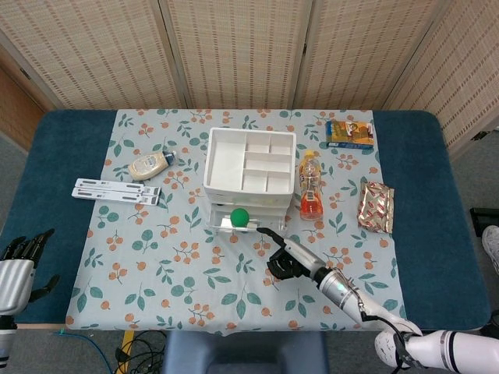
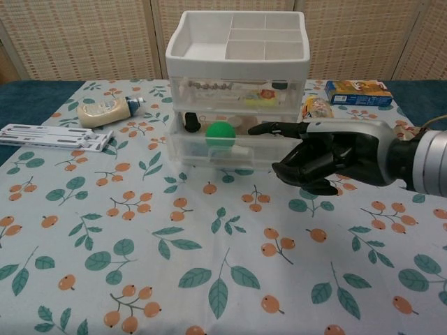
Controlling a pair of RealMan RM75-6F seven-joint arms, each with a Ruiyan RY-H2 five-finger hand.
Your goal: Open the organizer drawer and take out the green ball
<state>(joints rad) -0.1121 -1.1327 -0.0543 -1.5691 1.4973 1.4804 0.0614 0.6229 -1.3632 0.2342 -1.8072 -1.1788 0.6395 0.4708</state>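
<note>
1. One organizer (image 1: pixel 249 167) mid-table, one green ball (image 1: pixel 239 216) (image 2: pixel 221 131) sitting in its pulled-out bottom drawer (image 2: pixel 230 148).
2. One bottle (image 1: pixel 310 187), one snack pack (image 1: pixel 376 206), one box (image 1: pixel 349 132) by the right edge.
3. Right hand (image 1: pixel 290 261) (image 2: pixel 334 157) holds nothing, one finger pointing, rest curled, just right of the ball, no contact.
4. Left hand (image 1: pixel 17 269) is loose at the table's near-left corner.

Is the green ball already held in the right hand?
No, the green ball lies in the organizer drawer, and the right hand holds nothing beside it.
</note>
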